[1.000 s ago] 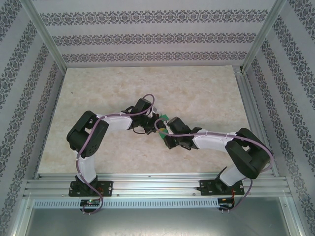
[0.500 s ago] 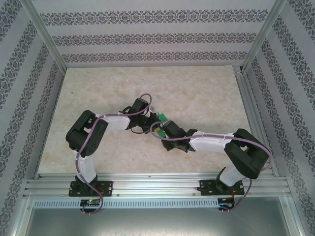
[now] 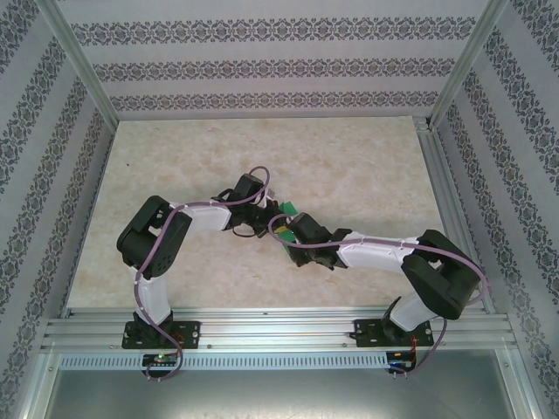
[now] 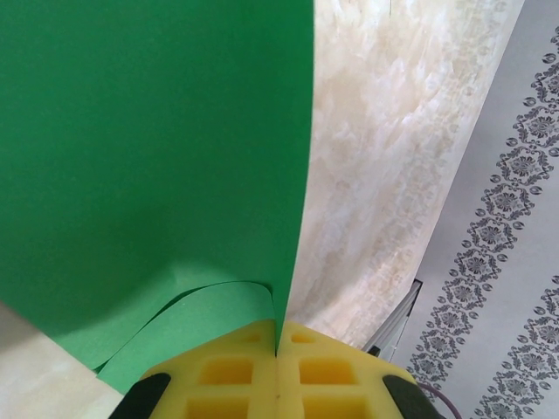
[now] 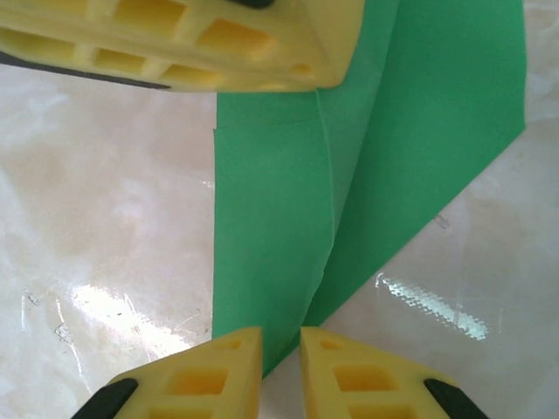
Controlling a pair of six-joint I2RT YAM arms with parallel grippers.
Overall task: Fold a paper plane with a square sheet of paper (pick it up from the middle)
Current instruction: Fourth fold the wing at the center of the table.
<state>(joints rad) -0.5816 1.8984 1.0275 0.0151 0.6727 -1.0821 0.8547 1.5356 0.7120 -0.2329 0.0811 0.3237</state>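
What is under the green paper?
The pale marbled table is below the paper and shows on both sides of it. The patch right beneath the sheet is covered, so I cannot tell if anything else is there.

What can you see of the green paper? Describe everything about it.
The green paper is thin, plain, bright green and matte. It is partly folded: layers overlap along a straight crease, and one flap curls near the left gripper, which is shut on an edge. The opposite corner reaches into the narrow gap of the right gripper. It is over the middle of the pale marbled table; whether it touches the table is unclear.
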